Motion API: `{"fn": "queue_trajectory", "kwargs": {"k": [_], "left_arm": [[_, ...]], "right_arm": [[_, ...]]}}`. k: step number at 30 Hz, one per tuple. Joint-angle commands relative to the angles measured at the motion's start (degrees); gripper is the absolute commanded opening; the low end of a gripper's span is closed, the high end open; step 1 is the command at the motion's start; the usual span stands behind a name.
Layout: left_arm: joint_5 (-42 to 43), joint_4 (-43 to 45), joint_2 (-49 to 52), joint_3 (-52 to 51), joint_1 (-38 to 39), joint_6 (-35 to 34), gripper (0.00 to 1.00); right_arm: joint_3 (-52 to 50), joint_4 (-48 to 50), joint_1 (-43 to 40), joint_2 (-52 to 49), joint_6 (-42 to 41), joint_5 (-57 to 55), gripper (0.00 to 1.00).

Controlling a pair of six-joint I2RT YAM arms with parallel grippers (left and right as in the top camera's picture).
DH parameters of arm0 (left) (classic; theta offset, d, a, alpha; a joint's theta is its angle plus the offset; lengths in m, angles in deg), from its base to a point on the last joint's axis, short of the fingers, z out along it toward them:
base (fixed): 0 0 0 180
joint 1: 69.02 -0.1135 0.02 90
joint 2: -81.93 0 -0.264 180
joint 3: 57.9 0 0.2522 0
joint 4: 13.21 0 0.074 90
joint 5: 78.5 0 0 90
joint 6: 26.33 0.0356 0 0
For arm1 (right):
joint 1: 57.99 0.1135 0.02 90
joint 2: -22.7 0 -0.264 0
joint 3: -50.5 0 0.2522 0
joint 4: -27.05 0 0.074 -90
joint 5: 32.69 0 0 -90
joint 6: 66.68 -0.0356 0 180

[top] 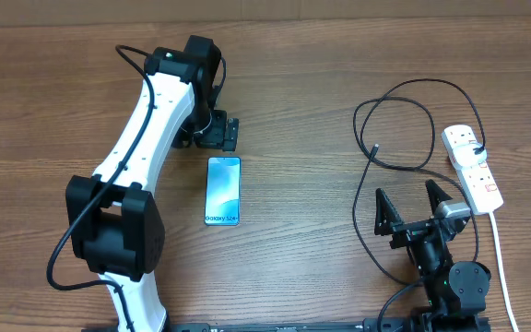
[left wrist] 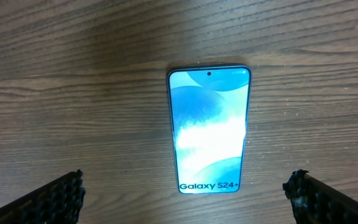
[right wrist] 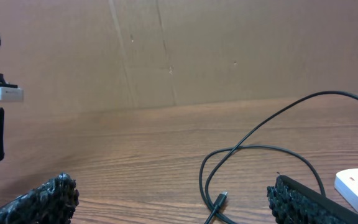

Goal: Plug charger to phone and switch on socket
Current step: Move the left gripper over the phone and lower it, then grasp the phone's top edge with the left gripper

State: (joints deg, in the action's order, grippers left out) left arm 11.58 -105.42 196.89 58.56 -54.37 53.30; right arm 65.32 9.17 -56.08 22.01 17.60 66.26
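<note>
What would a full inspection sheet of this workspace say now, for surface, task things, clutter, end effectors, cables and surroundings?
Surface: wooden table, no spill seen.
Task things: phone flat, screen up and lit, nothing plugged in; socket at the right side, switch state too small to tell.
Clutter: nothing seen.
End effectors: left end effector open, empty, close to the phone; right end effector open, empty, near the charger loops.
Cables: charger looped, plug tip free on the table; white cord runs from the socket to the near edge.
Surroundings: brown panel behind the table.
</note>
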Motion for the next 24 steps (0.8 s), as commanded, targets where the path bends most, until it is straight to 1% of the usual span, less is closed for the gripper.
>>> {"fn": "queue_trajectory", "kwargs": {"k": [1,3,6,7,11,13,15,19,24], "left_arm": [[-1.14,-0.26,1.66,0.52,0.37,-0.55,1.0],[-1.73,-0.15,1.95,0.07,0.37,-1.62,1.0],[-5.86,0.9,1.95,-2.05,0.37,-5.33,1.0],[-6.14,1.6,1.95,-2.91,0.37,-5.53,0.99],[-0.15,6.29,1.95,-6.86,0.44,-2.08,0.99],[2.47,8.39,1.95,-8.72,0.5,-1.95,1.0],[3.91,9.84,1.95,-10.45,0.5,-3.21,1.0],[4.02,11.67,1.95,-14.01,0.79,-7.76,1.0],[3.98,14.62,1.95,-16.7,3.41,-8.11,1.0]], "right_arm": [[-0.61,0.15,0.28,0.46,0.44,-0.35,1.0],[-0.61,0.15,0.28,0.46,0.44,-0.35,1.0],[-0.61,0.15,0.28,0.46,0.44,-0.35,1.0],[-0.61,0.15,0.28,0.46,0.44,-0.35,1.0],[-0.61,0.15,0.28,0.46,0.44,-0.35,1.0],[-0.61,0.15,0.28,0.46,0.44,-0.35,1.0],[-0.61,0.15,0.28,0.46,0.44,-0.35,1.0],[-0.61,0.15,0.28,0.46,0.44,-0.35,1.0],[-0.61,0.15,0.28,0.46,0.44,-0.35,1.0]]}}
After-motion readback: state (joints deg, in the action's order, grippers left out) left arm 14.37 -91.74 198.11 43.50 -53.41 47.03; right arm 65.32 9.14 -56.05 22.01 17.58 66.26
